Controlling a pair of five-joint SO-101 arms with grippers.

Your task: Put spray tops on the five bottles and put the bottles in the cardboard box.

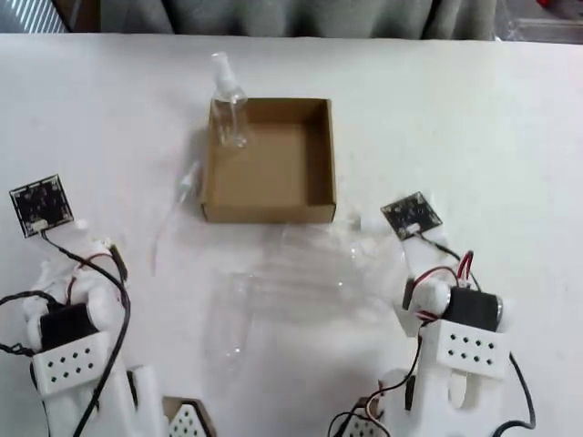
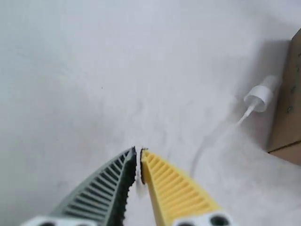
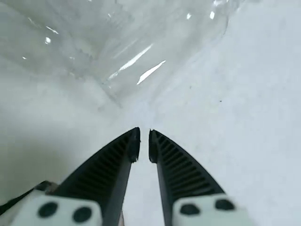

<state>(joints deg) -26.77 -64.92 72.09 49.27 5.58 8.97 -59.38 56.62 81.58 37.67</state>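
In the left wrist view, the left gripper [image 2: 138, 162] is closed and empty above the table [image 2: 94, 70]. One loose spray top [image 2: 257, 96] lies just beside the cardboard box [image 2: 288, 103]. In the right wrist view, the right gripper [image 3: 143, 143] is closed except for a thin slit and holds nothing. It is near the clear bottles [image 3: 117, 47], which lie on their sides. The high view alone gives the whole box, with one standing bottle [image 1: 231, 118] inside its far left corner, its spray top already on. The clear bottles lie in front of the box; I cannot tell their number.

Wht table [image 1: 510, 118], grey curtain [image 1: 301, 14] behind
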